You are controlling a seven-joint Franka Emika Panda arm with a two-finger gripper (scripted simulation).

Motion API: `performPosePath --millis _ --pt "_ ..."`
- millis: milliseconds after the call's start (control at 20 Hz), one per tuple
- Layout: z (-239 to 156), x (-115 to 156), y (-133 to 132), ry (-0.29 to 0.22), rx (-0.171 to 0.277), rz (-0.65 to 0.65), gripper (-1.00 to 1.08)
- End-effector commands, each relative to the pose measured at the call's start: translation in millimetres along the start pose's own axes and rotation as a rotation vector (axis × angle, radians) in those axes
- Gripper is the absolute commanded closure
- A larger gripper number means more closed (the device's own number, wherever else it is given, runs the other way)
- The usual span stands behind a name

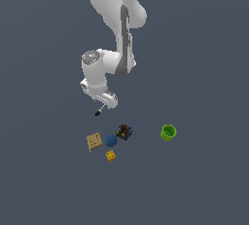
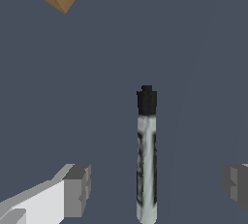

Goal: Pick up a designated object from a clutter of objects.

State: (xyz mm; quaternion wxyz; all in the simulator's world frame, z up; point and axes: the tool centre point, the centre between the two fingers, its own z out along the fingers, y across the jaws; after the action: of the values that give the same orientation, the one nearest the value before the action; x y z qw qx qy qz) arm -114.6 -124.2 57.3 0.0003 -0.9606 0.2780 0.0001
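Between your tool's (image 2: 156,184) wide-spread fingers (image 2: 76,189) lies the stick (image 2: 147,155), flat on the tabletop (image 2: 97,97), untouched. It looks light, stiff and round, so it may roll; grip the pale shaft mid-length. Going left to right, block (image 1: 94,141), ball (image 1: 111,140), cube (image 1: 111,156), lump (image 1: 125,131) and cup (image 1: 168,132) sit apart, blocking nothing.

Lighting is even and moderately dim in both views. No cast shadows or glare appear. Renders are low-resolution, with soft, pixelated edges; no edge distortion.
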Motion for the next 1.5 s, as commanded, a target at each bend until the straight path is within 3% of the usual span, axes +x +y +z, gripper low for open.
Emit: performPosePath --millis 0,700,750,1450 --pt "5.2 -0.4 0.4 0.0 0.0 0.001 -0.92" --pt "43.0 -1.4 1.0 0.0 0.0 0.003 -0.92" --pt "43.0 -1.4 1.0 0.0 0.0 0.003 1.08" --pt "39.3 -0.3 0.3 0.0 0.0 0.003 1.08"
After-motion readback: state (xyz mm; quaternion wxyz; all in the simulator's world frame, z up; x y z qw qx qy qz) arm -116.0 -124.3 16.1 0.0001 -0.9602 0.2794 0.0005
